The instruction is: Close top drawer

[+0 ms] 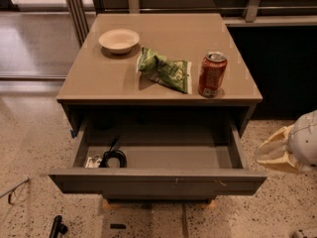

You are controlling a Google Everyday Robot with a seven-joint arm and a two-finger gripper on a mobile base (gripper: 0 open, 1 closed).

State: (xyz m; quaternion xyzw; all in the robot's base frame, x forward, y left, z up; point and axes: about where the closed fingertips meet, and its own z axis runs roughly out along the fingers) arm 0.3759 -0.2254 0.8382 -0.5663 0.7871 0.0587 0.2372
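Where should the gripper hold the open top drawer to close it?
The top drawer has a flat, handle-less front: probably pinch its upper edge near the centre from above, or simply push the face. The gripper hangs to its right.

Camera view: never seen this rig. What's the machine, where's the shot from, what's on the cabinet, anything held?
This is one camera looking down at a small cabinet from its front; where it is mounted is not on record. The machine is a mobile robot with one arm. Its pale gripper shows at the right edge, beside the top drawer and not touching it. No object shows in it. The top drawer is pulled open; a black cable lies in its left front corner. On the cabinet's top are a pale bowl, a green snack bag and a red can. The job is to push that drawer shut.
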